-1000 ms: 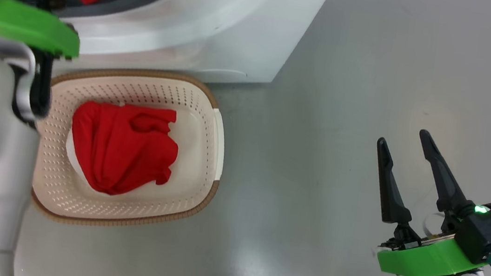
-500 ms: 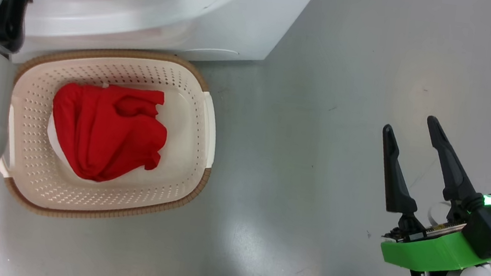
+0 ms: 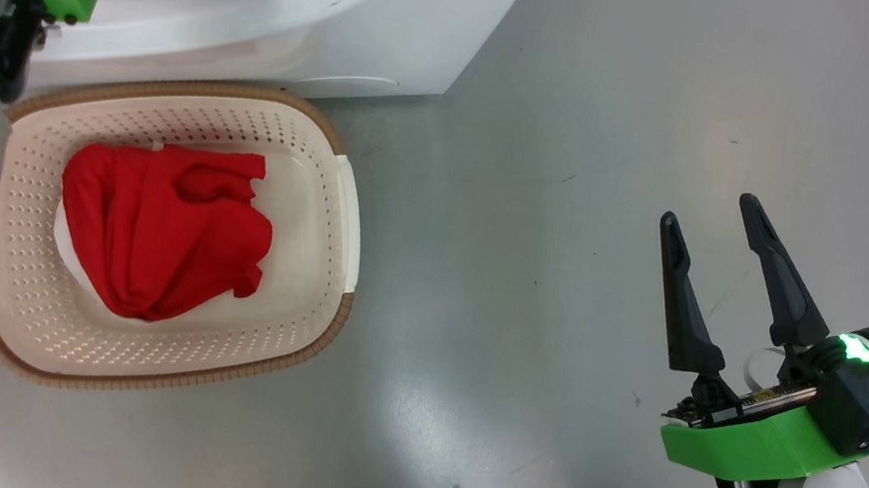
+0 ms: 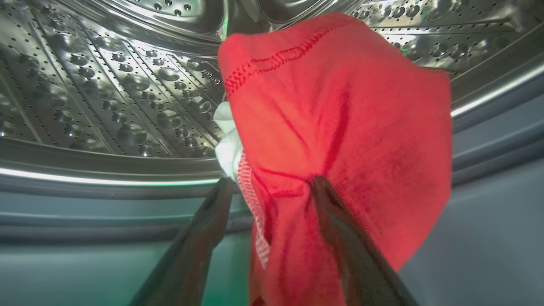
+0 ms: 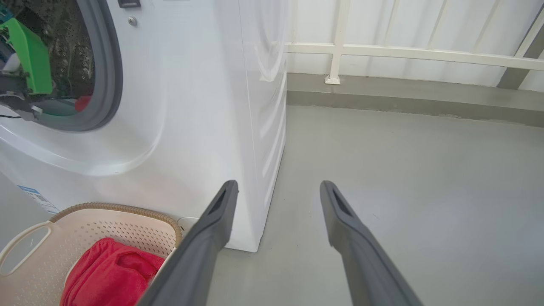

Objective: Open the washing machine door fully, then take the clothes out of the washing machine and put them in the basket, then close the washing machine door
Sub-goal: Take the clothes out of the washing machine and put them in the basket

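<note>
– The left gripper point(image 4: 271, 180), how does it stand?
– Fingers wide apart, reaching into the steel drum point(image 4: 106, 85) of the washing machine point(image 3: 331, 7). A red garment point(image 4: 340, 106) rises right at its tips. One fold sits between the two fingers, and the rest spreads behind the finger on that view's right, which touches the cloth. A bit of white fabric point(image 4: 227, 144) shows just beyond the other fingertip.
– Does it have hold of the cloth?
– No squeeze that I can see; the gap is broad.
– And the right gripper point(image 3: 709, 210)?
– Spread wide too, holding nothing, over bare grey floor point(image 3: 545, 291). The basket point(image 3: 287, 292) lies well off to its left, against the foot of the machine, with a second red garment point(image 3: 162, 235) heaped inside.
</note>
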